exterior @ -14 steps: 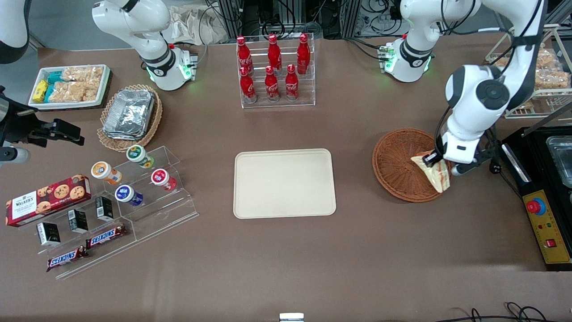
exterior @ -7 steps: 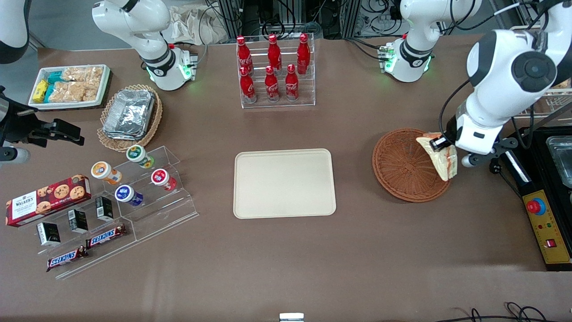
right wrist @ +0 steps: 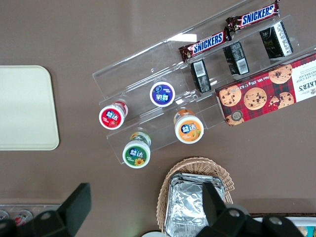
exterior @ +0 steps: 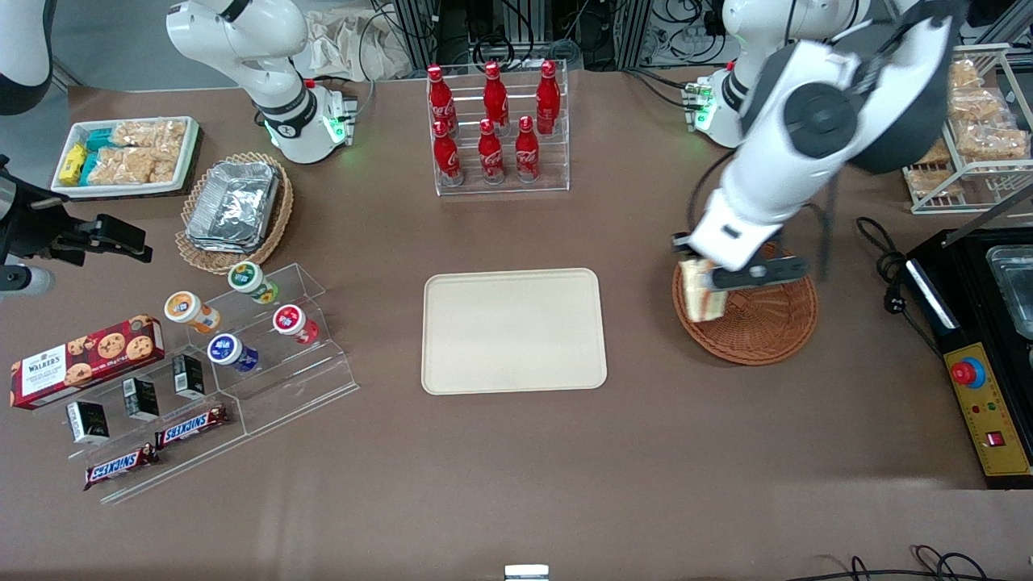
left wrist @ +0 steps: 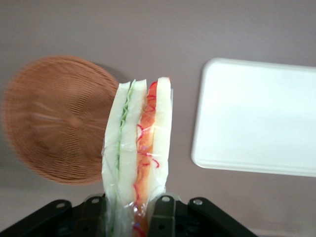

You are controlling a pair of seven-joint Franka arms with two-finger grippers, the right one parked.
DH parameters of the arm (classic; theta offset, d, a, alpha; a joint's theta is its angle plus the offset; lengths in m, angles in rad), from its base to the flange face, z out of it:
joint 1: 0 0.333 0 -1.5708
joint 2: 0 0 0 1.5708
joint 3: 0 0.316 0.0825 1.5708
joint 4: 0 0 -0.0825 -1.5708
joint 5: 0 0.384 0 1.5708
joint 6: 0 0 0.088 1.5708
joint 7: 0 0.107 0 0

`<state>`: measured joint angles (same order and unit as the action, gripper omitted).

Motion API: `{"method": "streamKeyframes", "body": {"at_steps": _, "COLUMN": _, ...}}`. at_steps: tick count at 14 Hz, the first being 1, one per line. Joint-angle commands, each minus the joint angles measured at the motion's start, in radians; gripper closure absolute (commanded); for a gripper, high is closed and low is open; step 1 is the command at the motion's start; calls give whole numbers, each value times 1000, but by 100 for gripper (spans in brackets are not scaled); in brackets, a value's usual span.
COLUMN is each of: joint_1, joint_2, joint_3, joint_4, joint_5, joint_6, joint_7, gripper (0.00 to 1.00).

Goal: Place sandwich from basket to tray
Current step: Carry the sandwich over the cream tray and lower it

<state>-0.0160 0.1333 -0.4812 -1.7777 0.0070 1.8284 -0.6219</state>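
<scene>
We see the gripper [exterior: 700, 284] pinching the sandwich [exterior: 700, 295] above the basket [exterior: 759, 323], at its rim nearest the tray [exterior: 513, 331]; the tray lies bare.

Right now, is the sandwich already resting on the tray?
No, the hand holds the sandwich above the basket rim; the tray lies bare.

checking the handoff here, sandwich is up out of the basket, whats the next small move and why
Probably carry it sideways toward the parked arm's end until it is over the tray. The gripper is shut on the sandwich, which hangs above the basket rim on the tray's side. The tray is bare, so it can lower and release there.
</scene>
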Motion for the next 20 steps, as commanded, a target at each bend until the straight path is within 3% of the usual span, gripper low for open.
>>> {"method": "streamKeyframes", "body": {"at_steps": 1, "joint_1": -19, "joint_2": 140, "joint_3": -53, "joint_4": 63, "joint_5": 56, "joint_6": 92, "joint_7": -120, "gripper": 100}}
{"method": "streamKeyframes", "body": {"at_steps": 9, "joint_1": -166, "joint_2": 406, "joint_3": -50, "joint_4": 41, "joint_5": 154, "joint_6": 270, "joint_7": -156, "gripper": 100}}
{"method": "streamKeyframes", "body": {"at_steps": 14, "joint_1": -200, "joint_2": 552, "joint_3": -48, "joint_4": 90, "joint_5": 341, "joint_6": 347, "joint_7": -292, "gripper": 100}}
{"method": "streamKeyframes", "body": {"at_steps": 17, "joint_1": -200, "joint_2": 594, "joint_3": -48, "joint_4": 150, "joint_5": 349, "joint_6": 356, "joint_7": -308, "gripper": 96}}
{"method": "streamKeyframes", "body": {"at_steps": 18, "joint_1": -200, "joint_2": 592, "joint_3": -48, "joint_4": 150, "joint_5": 359, "joint_6": 356, "joint_7": -308, "gripper": 63}}
{"method": "streamKeyframes", "body": {"at_steps": 19, "joint_1": -200, "joint_2": 592, "joint_3": -48, "joint_4": 150, "joint_5": 390, "joint_6": 356, "joint_7": -309, "gripper": 4}}
{"method": "streamKeyframes", "body": {"at_steps": 20, "joint_1": -200, "joint_2": 592, "joint_3": -48, "joint_4": 152, "joint_5": 412, "joint_6": 356, "joint_7": -315, "gripper": 0}}
